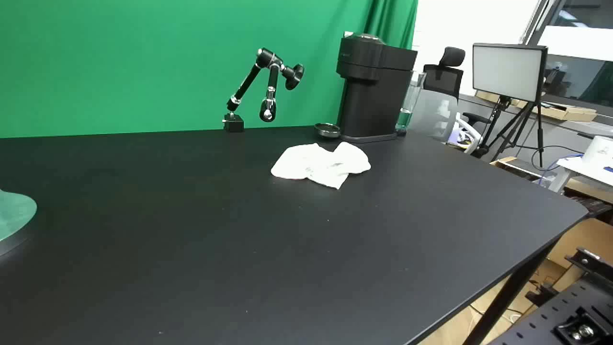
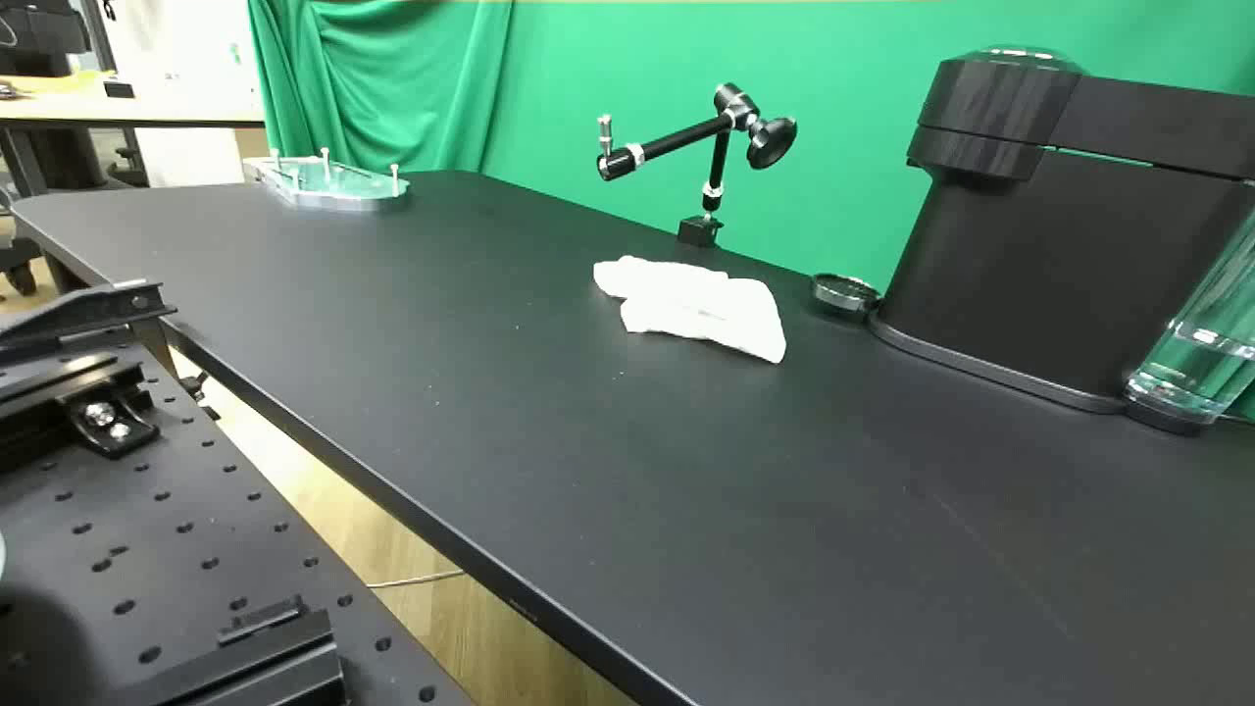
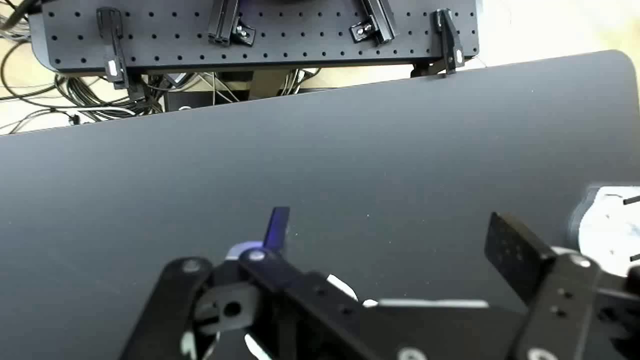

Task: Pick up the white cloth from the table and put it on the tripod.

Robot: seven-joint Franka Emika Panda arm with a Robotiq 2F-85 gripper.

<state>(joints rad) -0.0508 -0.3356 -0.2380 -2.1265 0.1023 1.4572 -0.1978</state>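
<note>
White cloth (image 1: 316, 163) lies loosely crumpled on the black counter (image 2: 549, 461), seen in both exterior views, with a blunt rounded end and a pointed corner in its folds. Beyond it, close to the counter's far edge, a jointed black stand (image 1: 272, 80) rises from a small square block (image 1: 233, 123), bent at a raised elbow, with a silver tip (image 2: 605, 134) at the end of its reaching limb and a dark round knob (image 2: 772, 143) jutting to the right. Cloth and stand are apart. Right of the stand in both exterior views is a black coffee machine (image 2: 1049, 255), with a small round tray (image 2: 845, 292) by its foot on the left and a clear tank (image 2: 1201, 343) on the right. Green fabric (image 1: 143, 62) hangs past the far edge. At the far left of the counter in an exterior view sits a clear pegged plate (image 2: 338, 188). In the wrist view the jaws are released and parted wide, one at left and one at right, with dark counter showing between them. Across a gap from the counter runs a perforated black platform (image 3: 310, 25), and a tangle of cables (image 3: 82, 96) lies in that gap to the left.
</note>
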